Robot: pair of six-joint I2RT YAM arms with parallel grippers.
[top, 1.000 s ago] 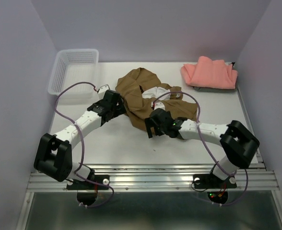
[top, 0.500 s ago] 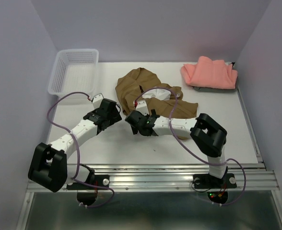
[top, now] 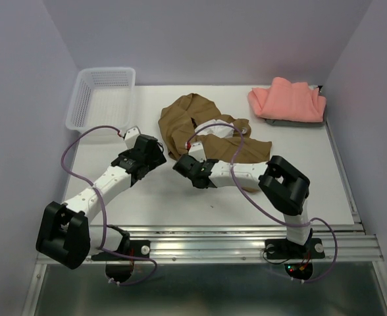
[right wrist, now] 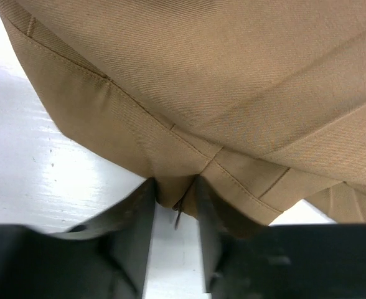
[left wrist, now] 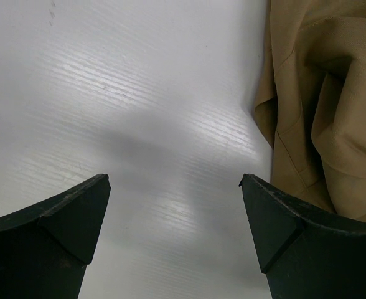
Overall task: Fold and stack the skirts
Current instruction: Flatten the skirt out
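Observation:
The olive-brown skirt (top: 187,115) lies crumpled mid-table, white lining showing. Its near hem (right wrist: 220,75) is bunched between the narrowed fingers of my right gripper (right wrist: 173,193), which sits at the skirt's near-left edge (top: 182,164) and is closing on that hem fold. My left gripper (top: 155,153) hovers just left of the skirt, open wide over bare table (left wrist: 175,187), the skirt's edge (left wrist: 320,93) beside its right finger. The salmon-pink skirt (top: 287,99) lies folded at the back right on top of the grey skirt (top: 292,122), of which only an edge shows.
A white mesh basket (top: 101,95) stands at the back left corner. Purple walls close in the table on three sides. Both arms' cables loop over the table near the skirt.
My right arm swung left and folded at the elbow, bringing its gripper to the skirt's near-left hem, where the jaws are closing. The left gripper drew back slightly to the left, still open.

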